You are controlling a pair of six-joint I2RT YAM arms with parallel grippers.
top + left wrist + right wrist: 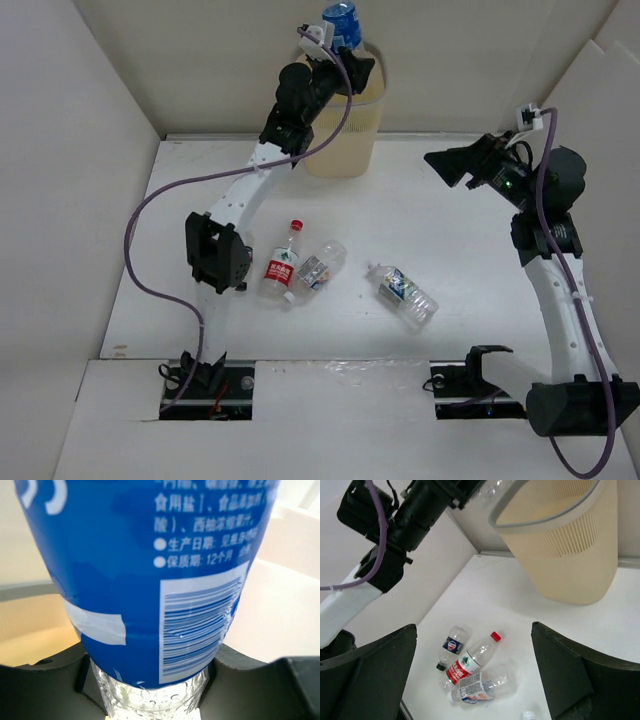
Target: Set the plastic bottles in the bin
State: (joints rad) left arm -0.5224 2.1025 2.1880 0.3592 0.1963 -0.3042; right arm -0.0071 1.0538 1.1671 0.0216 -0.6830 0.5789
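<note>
My left gripper (338,48) (150,692) is shut on a clear plastic bottle with a blue label (342,20) (150,575), holding it above the mouth of the cream bin (345,135) (30,625) (565,550). On the table lie a red-labelled bottle (283,263) (470,661), a clear bottle with a white and blue label (321,265) (482,687) touching it, and a third bottle (406,293) apart to the right. A dark-labelled bottle (452,645) shows clearly only in the right wrist view. My right gripper (452,166) (472,680) hangs open and empty, high above the table's right side.
White walls close in the table on the left, back and right. The left arm (245,195) (405,520) stretches from the near edge to the bin, passing over the table's left part. The bin stands against the back wall.
</note>
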